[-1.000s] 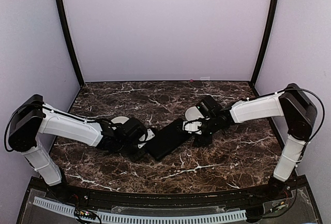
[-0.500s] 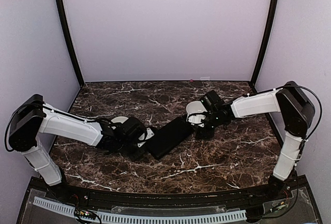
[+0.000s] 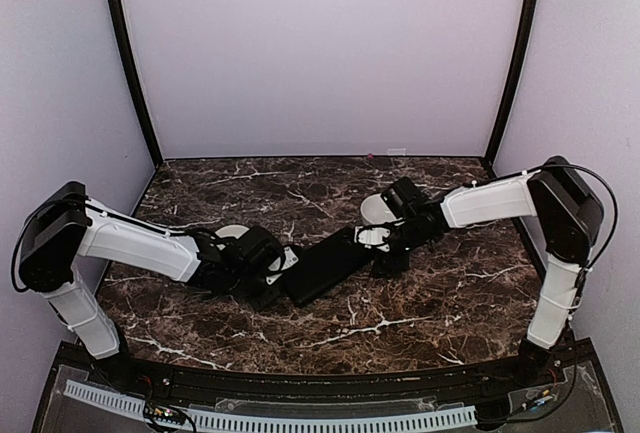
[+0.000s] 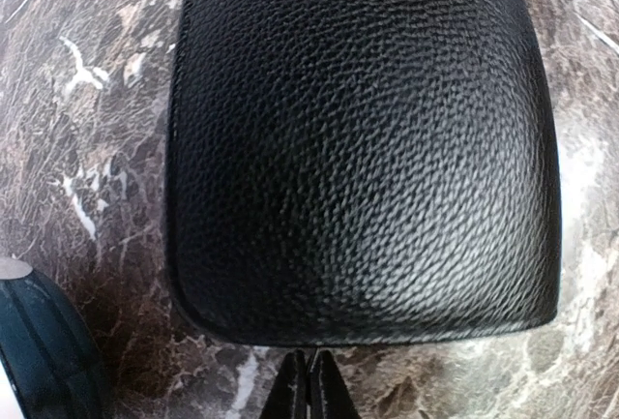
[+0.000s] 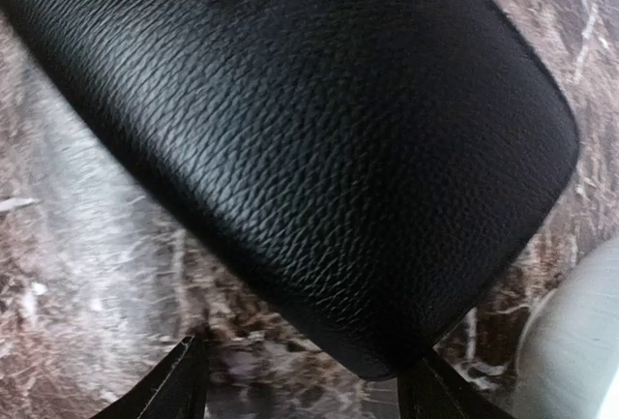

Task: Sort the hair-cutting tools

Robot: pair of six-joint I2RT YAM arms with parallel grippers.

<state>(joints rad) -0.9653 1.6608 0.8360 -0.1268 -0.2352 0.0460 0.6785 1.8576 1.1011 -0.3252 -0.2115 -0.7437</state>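
1. A black case [image 3: 325, 266] lies flat and slantwise on the worktop [image 3: 430, 313], between both arms.
2. The left hand [image 4: 309, 390] is clenched, tips together at one end of the case.
3. The right hand [image 5: 308, 388] is released, its fingers straddling the other end.
4. A white bowl [image 3: 232, 234] sits behind the left hand, and a second white bowl [image 3: 376, 209] sits beside the right.
5. I cannot tell where the hair-cutting tools lie.

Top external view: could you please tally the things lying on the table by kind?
Black case: 1
White bowls: 2, the left bowl and the right bowl
Hair-cutting tools: 0 in view
Total: 3
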